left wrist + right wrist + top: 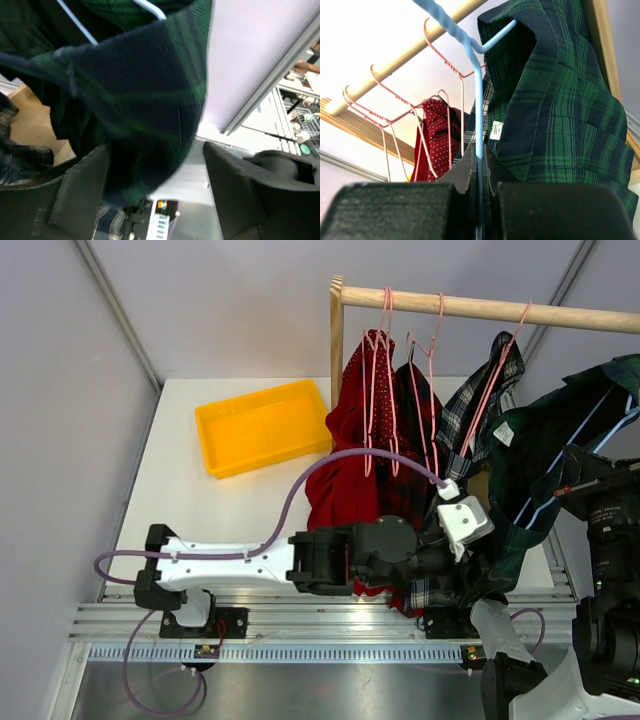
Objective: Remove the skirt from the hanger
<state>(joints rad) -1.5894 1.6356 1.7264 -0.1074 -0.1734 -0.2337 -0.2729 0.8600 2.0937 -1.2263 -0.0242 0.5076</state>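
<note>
My right pincer [479, 167] is squeezing fully closed on the thin light-blue wire hanger [478, 100], its black ribbed pads [465, 172] meeting on the straight upright stretch of wire. Just to the right of that wire, the dark green and navy plaid woven skirt [560, 115] is draping from the hanger in soft folds, with a small white label [495, 130] showing at its inner edge.

My left pincer [155, 150] is closing but still mostly open. Its two blunt black fingers [85, 195] are flanking a hanging lobe of the same plaid cloth. The cloth is lying close against the finger on the left of my wrist view and hanging apart from the other, so I am gripping nothing there.

Crowding in beside the skirt, a grey-and-white checked garment [470, 405] and a red garment with small white dots [432, 135] are hanging on thin pink wire hangers [395, 130]. These hangers are hooking over the round pale wooden rail [480, 308], which is joining a square wooden post [336, 340] at its left end. Seen from above, those clothes are hanging behind my left arm and its pincer.

Farther left, a shallow rectangular yellow plastic tray [262, 425] is lying on the smooth white tabletop [200, 510], near the red garment.
</note>
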